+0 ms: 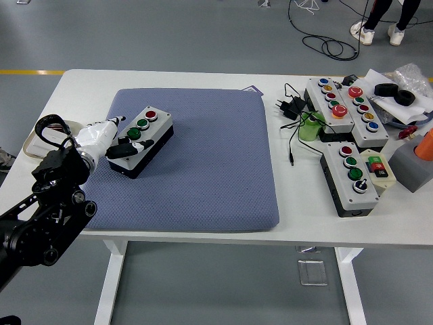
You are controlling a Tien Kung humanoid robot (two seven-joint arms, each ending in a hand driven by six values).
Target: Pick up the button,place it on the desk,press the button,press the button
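- Blue-grey and finely textured, a padded mat covers the left and middle part of the white counter.
- On the mat's left part stands the button box, grey on top with a black base, set at a slant. Its top carries a row of round buttons: a red button at the far end, then two green ones nearer the robot.
- The left robot hand, white with black fingertips, comes in from the lower left on a black arm. It lies against the near end of the box, with a dark finger stretched out over the box's near end, on or just above the top; whether it touches a button there cannot be told.
- The other fingers are not clear; the hand does not appear to be gripping the box, but how far it is open cannot be told.
- On the right side of the counter, well apart from the mat, lie four more control boxes with coloured buttons, a black power adapter with its cable, and a green object beside them.
- At the far right edge sit crumpled plastic wrap, black rings and a grey block with an orange piece on it.
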